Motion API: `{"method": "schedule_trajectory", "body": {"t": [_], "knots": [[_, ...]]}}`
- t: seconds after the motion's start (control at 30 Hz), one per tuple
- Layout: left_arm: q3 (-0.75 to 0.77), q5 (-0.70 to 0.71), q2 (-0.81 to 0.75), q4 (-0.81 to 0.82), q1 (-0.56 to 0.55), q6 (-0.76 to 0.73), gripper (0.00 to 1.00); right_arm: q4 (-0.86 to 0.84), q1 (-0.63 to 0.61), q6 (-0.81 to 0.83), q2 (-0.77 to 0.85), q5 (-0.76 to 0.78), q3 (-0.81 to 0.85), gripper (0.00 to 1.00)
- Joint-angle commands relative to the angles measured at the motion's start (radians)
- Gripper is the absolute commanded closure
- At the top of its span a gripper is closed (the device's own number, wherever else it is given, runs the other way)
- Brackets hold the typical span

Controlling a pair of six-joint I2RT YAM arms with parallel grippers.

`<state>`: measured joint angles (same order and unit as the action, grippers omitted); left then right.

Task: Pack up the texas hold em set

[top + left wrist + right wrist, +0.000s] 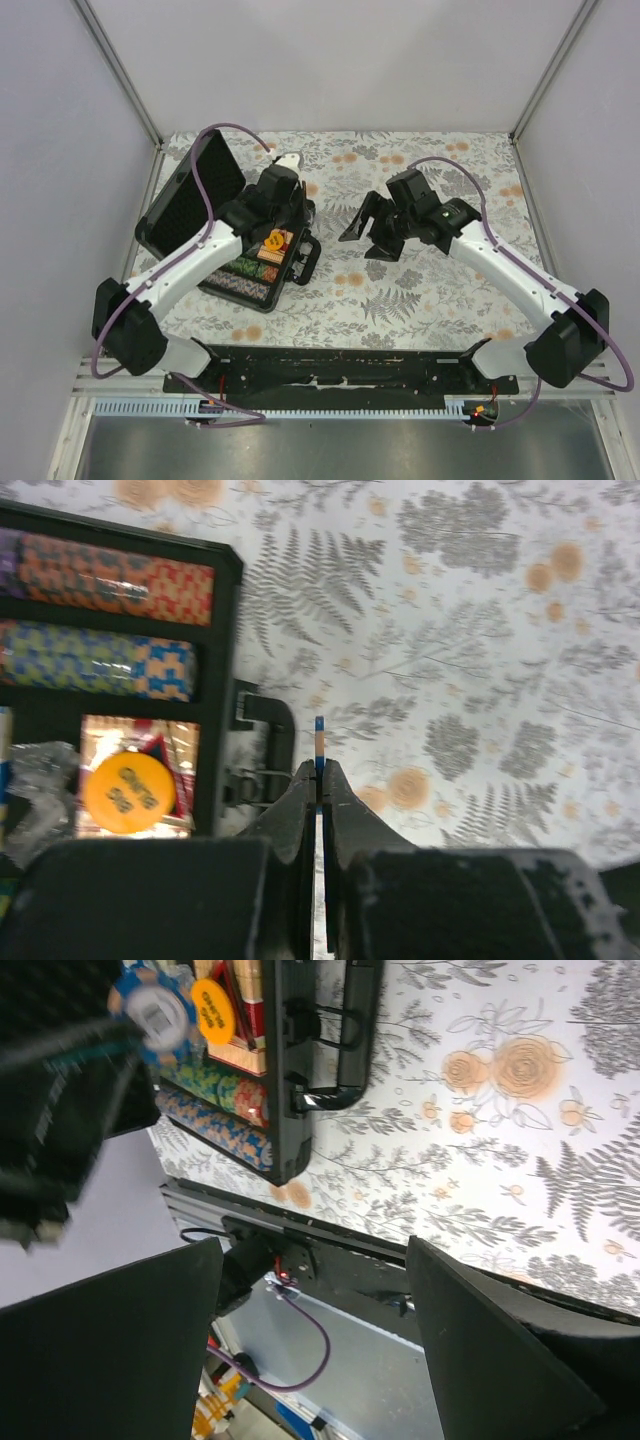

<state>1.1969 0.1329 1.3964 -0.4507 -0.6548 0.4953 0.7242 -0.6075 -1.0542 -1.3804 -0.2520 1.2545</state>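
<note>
Overhead, the black rectangular hinged briefcase (190,200) lies open at the left of the floral table (440,290), the right gripper (368,236) spread empty to its right — left wrist: the left gripper (320,777) clamps a thin blue-and-white round chip (319,742) edge-on outside the handle (275,725), best carried upright over the multicoloured rows (100,575) — right wrist: its blue-edged face shows

A black briefcase (262,297) (lid open, chip rows (243,272) racked inside) lay on the left side of the floral-patterned table (420,290).
</note>
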Motion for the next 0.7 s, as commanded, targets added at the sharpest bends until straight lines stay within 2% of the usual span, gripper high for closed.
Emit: {"method": "schedule_trajectory", "body": {"t": [0.0, 0.17, 0.67], "knots": [[0.099, 0.030, 0.110, -0.088, 0.066, -0.190, 0.98, 0.063, 0.006, 0.097, 0.073, 0.066, -0.041, 0.18], [0.194, 0.092, 0.233, -0.147, 0.112, -0.232, 0.98, 0.121, 0.009, 0.166, 0.103, 0.100, -0.026, 0.16], [0.270, -0.013, 0.411, -0.134, 0.170, -0.274, 0.98, 0.188, 0.031, 0.229, 0.070, 0.109, 0.043, 0.14]]}}
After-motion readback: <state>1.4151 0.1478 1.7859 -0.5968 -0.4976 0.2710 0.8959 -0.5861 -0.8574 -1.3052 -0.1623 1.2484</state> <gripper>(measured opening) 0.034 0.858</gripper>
